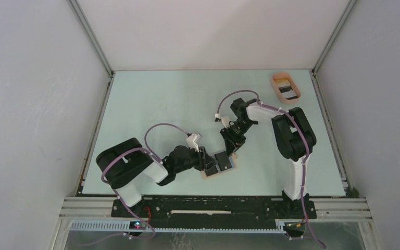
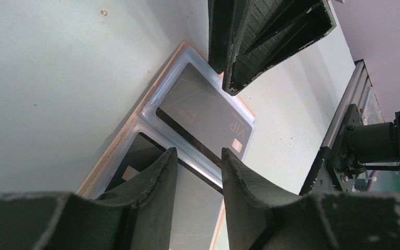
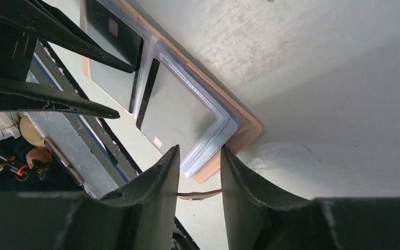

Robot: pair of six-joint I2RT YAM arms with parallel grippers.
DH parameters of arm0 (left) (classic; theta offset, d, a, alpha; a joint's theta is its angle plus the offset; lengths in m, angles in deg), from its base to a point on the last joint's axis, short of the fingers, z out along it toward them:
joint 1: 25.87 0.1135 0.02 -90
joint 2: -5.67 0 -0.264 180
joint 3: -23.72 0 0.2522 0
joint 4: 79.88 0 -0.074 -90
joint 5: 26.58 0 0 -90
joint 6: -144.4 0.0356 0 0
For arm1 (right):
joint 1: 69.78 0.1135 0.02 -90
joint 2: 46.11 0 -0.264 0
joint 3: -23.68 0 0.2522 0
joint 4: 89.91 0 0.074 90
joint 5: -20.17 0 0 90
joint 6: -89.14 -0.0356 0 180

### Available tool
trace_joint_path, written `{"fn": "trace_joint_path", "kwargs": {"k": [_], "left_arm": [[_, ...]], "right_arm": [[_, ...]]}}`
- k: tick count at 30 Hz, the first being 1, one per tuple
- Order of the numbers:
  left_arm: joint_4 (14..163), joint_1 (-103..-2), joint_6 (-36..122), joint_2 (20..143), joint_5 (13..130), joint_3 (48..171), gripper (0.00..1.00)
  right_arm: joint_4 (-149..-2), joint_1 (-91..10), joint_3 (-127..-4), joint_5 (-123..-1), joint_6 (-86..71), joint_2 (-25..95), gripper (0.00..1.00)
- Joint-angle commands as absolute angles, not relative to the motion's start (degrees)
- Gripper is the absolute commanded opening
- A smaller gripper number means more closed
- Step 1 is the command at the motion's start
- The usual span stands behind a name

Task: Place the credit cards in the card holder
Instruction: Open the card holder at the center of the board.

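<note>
The tan card holder [image 1: 209, 177] lies open near the table's front edge, its clear sleeves facing up. A dark card marked VIP [image 2: 203, 109] sits in the far sleeve and another dark card [image 2: 135, 156] in the near one. Both also show in the right wrist view, the VIP card [image 3: 179, 107] and the other card [image 3: 109, 26]. My left gripper [image 2: 198, 156] is open over the near half, its fingers [image 3: 57, 99] straddling that card. My right gripper [image 3: 199, 152] is open at the holder's tan corner [image 3: 245, 130], the snap tab [image 3: 200, 195] lying across its gap. More cards [image 1: 287, 91] lie in a tray.
The peach oval tray [image 1: 276, 86] stands at the back right corner. The black and metal rail [image 2: 344, 120] at the table's front edge runs close in front of the holder. White walls enclose the table on three sides. The two grippers [image 1: 208, 165] [image 1: 233, 149] are close together.
</note>
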State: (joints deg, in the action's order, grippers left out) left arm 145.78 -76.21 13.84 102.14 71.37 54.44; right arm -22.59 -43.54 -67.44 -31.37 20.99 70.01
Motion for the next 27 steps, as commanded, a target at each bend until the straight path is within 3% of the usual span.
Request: {"fn": "trace_joint_path", "kwargs": {"k": [1, 10, 18, 27], "left_arm": [[146.7, -76.5, 13.7, 102.9, 72.1, 56.9, 0.41], [146.7, -76.5, 13.7, 102.9, 72.1, 56.9, 0.41], [146.7, -76.5, 13.6, 103.0, 71.9, 56.9, 0.41], [146.7, -76.5, 13.6, 103.2, 71.9, 57.0, 0.41]], "right_arm": [[-21.9, -43.5, -68.5, -30.2, 21.9, 69.1, 0.43], [-24.8, -44.7, -67.5, -33.9, 21.3, 61.8, 0.43], [-21.9, -44.5, -68.2, -26.0, 22.9, 65.5, 0.43], [-20.4, -43.9, -68.9, -26.4, 23.0, 70.3, 0.42]]}}
